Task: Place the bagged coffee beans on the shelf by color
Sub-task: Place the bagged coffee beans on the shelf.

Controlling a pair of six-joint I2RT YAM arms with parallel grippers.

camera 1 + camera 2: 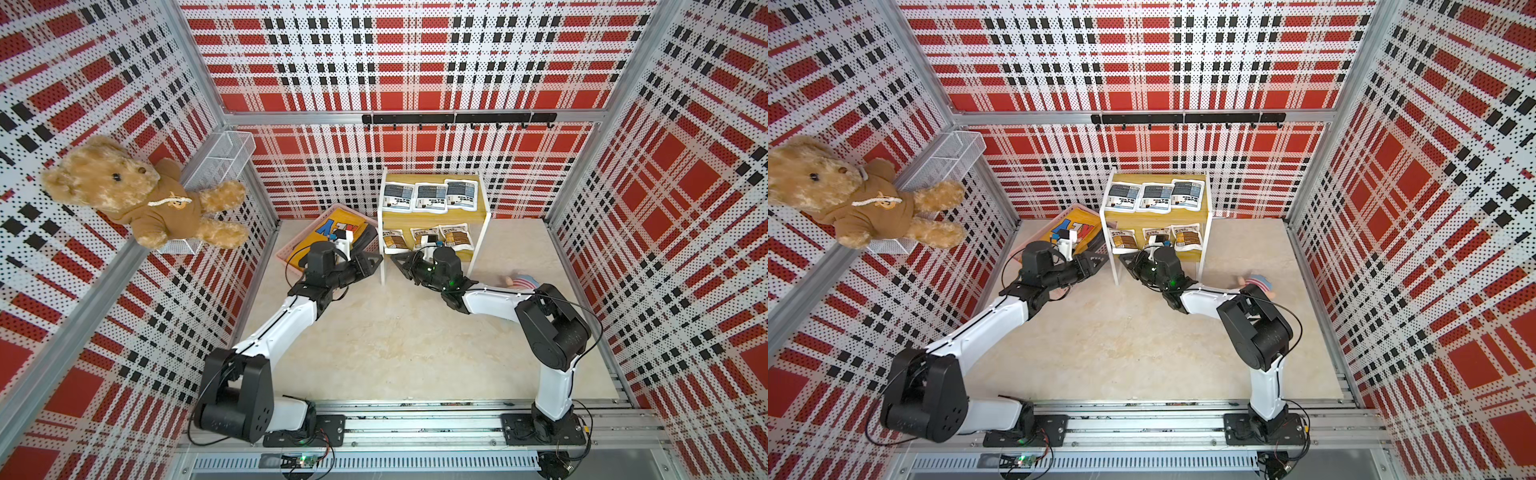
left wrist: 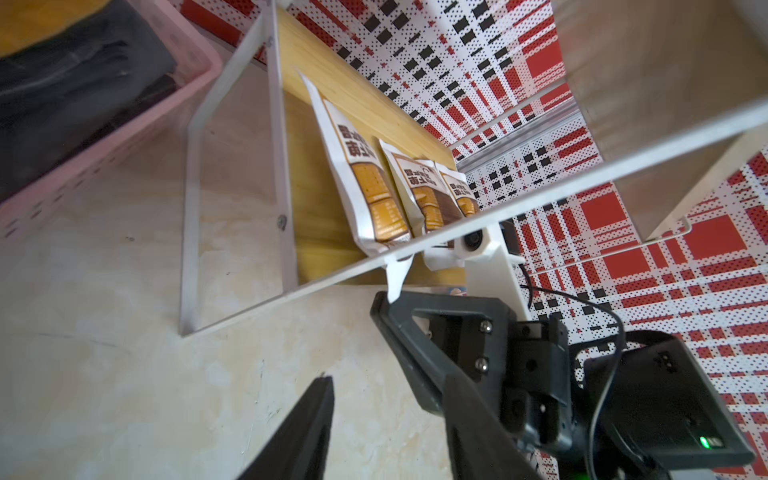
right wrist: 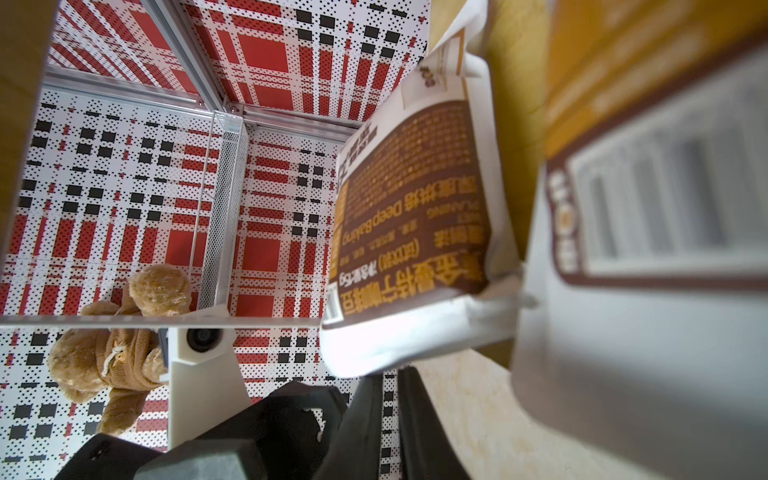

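The shelf (image 1: 432, 216) (image 1: 1154, 218) stands at the back of the floor. Three grey-blue coffee bags (image 1: 431, 197) lie side by side on its upper board. Three brown coffee bags (image 1: 456, 237) lie on the lower board (image 2: 316, 208). My right gripper (image 1: 395, 259) (image 3: 390, 372) is at the lower board's front left, slightly open at the white bottom edge of the leftmost brown bag (image 3: 411, 208) (image 2: 374, 199). That bag's corner hangs over the board's edge. My left gripper (image 1: 374, 259) (image 2: 390, 380) hovers beside the shelf's front left leg, open and holding nothing.
A pink basket (image 1: 286, 253) holding a yellow garment (image 1: 328, 232) sits just left of the shelf, behind my left wrist. A teddy bear (image 1: 137, 195) and a white wire basket (image 1: 224, 158) hang on the left wall. A small doll (image 1: 523, 280) lies on the floor behind my right arm.
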